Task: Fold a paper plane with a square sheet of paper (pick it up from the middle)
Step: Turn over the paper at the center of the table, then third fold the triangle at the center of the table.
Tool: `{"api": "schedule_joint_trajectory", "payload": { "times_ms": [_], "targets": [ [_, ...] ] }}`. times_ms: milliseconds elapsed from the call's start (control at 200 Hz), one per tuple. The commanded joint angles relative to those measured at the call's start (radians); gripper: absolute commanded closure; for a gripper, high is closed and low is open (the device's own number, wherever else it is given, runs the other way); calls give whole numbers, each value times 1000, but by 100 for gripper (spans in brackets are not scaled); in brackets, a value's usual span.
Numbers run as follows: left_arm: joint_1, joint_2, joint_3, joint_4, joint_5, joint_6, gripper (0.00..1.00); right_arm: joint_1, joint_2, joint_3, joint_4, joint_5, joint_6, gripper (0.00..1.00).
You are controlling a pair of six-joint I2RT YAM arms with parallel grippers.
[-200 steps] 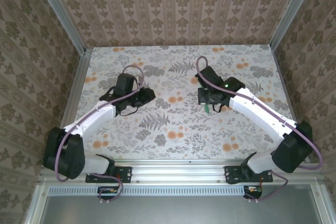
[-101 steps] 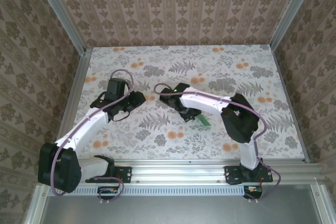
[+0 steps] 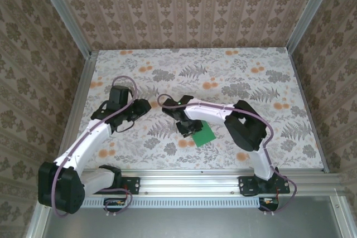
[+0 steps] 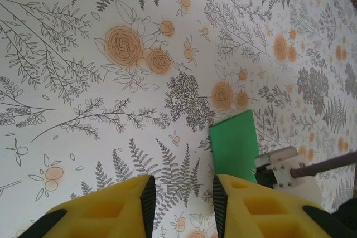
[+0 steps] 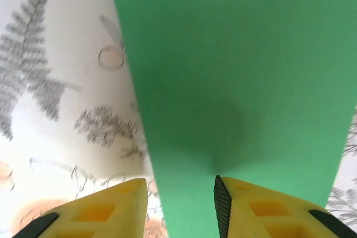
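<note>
Just let go: square sheet of paper (image 3: 204,134) now flat on the worktop (image 3: 251,82), lower centre of the top view, no longer pinched edge-on. Right fingers (image 5: 181,193) parted over its left edge. Farther left, left fingers (image 4: 181,202) apart, empty. Sheet already folded in half.

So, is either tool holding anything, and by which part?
Nothing: the green sheet lies flat under the open right tool; the left tool is empty.
</note>
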Motion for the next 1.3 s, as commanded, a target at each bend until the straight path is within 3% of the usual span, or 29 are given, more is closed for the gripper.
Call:
{"api": "schedule_joint_trajectory", "payload": {
  "times_ms": [0,90,220,300,460,940,1295],
  "targets": [
    [2,19,-10,14,37,27,62,-40,-198,-126,146,-120,22,51],
    [-33,79,17,27,81,58,61,-115,-351,-305,307,-225,34,50],
    [-168,225,103,23,100,92,64,-266,-493,-516,474,-350,34,49],
    [-243,323,153,34,109,89,68,-341,-523,-597,548,-413,4,49],
    [-302,491,208,81,156,58,72,-436,-489,-640,628,-531,-54,50],
    [-364,721,327,128,175,41,75,-479,-374,-676,645,-578,-145,52],
    [-363,785,325,120,147,73,78,-478,-448,-774,698,-689,-123,55]
  ]
}}
